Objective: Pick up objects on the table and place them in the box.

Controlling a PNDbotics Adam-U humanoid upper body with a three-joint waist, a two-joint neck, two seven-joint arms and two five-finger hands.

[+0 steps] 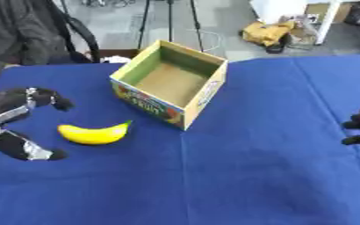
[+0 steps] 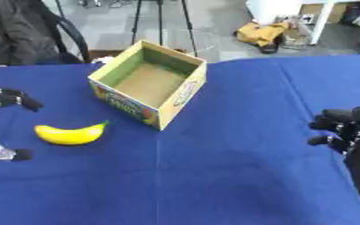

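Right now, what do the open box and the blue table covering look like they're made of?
Box: likely printed cardboard, with plain green matte inside walls, thin edges and a colourful glossy-looking outside. Table covering: seems to be woven cloth, matte blue, with straight fold creases running across it.

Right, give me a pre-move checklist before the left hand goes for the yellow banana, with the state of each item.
1. Yellow curved banana lying free on the blue tablecloth, nothing on it: ok.
2. Left hand open, fingers spread either side of the banana's left end, not touching it: ok.
3. Open cardboard box with printed sides upright, opening facing up: ok.
4. Box interior clear of other things: ok.
5. Path from banana to box, which sits just up and to the right: nothing in between, ok.
6. Right hand at the right edge, away from banana and box: ok; its finger state: cannot tell.
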